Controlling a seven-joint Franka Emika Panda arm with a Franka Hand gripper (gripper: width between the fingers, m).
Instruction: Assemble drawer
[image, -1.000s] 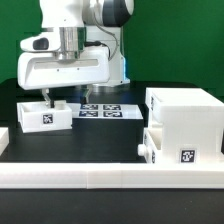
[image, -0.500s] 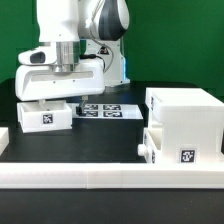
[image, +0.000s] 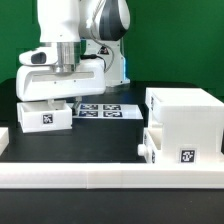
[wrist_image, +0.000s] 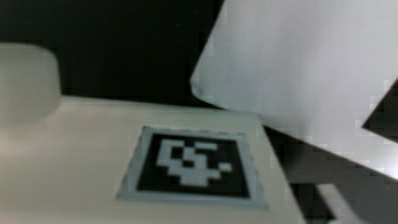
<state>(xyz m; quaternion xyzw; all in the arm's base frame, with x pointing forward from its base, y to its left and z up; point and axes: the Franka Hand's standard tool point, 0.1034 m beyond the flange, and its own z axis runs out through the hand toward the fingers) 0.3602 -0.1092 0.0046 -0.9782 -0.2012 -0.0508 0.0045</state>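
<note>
A small open-top white tray (image: 43, 117) with a square tag on its front stands at the exterior view's left. My gripper (image: 52, 100) has come down astride the tray's right wall, and its left fingertip is hidden by the hand and the tray. In the wrist view the tray's tagged face (wrist_image: 192, 165) fills the lower left of the picture, very close and blurred. The tall boxy housing (image: 185, 112) stands at the exterior view's right. A second tagged tray (image: 180, 153) sits low at its front.
The marker board (image: 105, 109) lies flat on the black table behind the left tray. A long white rail (image: 100, 178) runs along the table's front edge. A blurred white surface (wrist_image: 302, 70) that I cannot identify crosses the wrist view.
The hand has dropped lower onto the left tray and shifted slightly to the exterior view's left. It has held still over the last half second. The trays and housing have not moved.
</note>
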